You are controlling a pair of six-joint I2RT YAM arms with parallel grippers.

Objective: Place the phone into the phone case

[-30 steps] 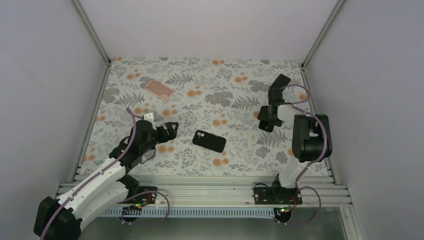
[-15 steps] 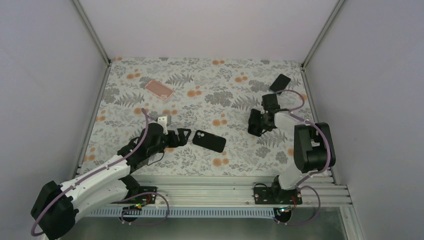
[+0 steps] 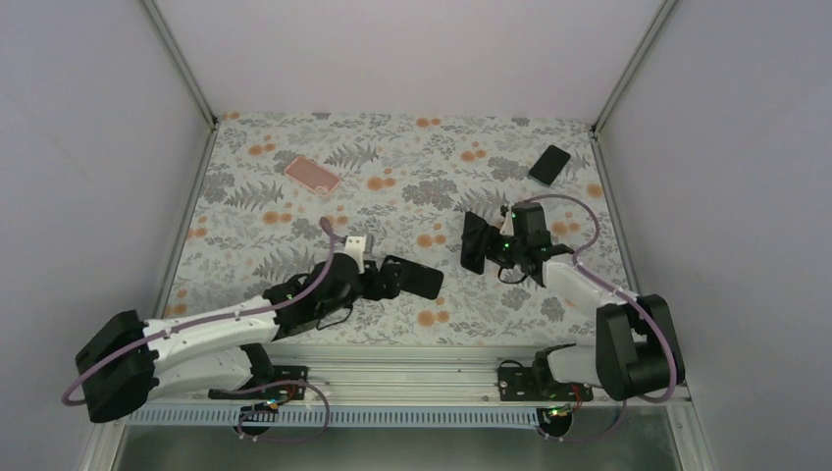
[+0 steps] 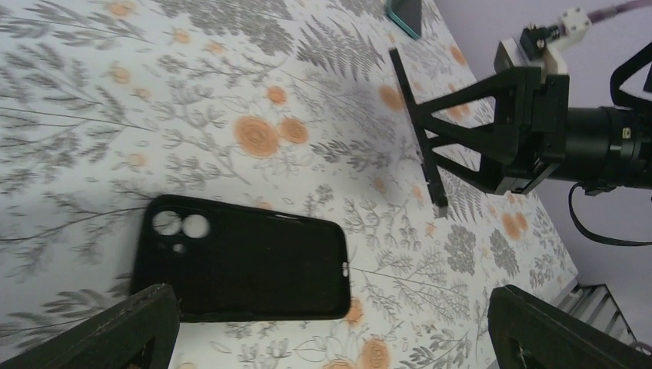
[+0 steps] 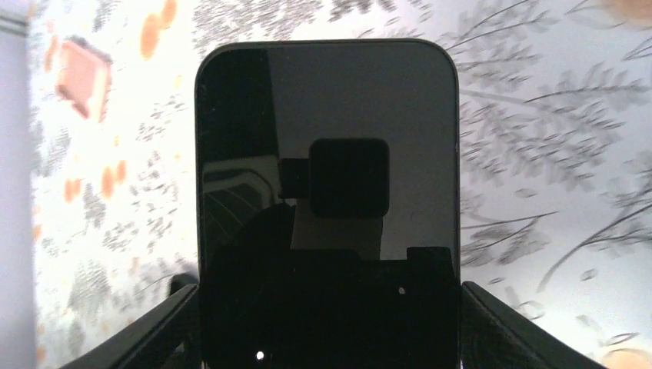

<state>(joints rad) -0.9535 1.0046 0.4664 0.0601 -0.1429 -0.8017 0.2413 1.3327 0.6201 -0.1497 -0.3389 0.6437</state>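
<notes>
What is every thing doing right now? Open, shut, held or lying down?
Phone case: lying flat, empty, not gripped.
Phone: gripped, outside the case.
Left gripper: open, by the case.
Right gripper: shut on the phone.
Pink item: lying flat, untouched.
Second dark phone: lying flat, untouched.

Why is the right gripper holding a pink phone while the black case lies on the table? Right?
No: the phone in the right gripper is black, not pink, as the right wrist view shows. The black case does lie on the table.
</notes>
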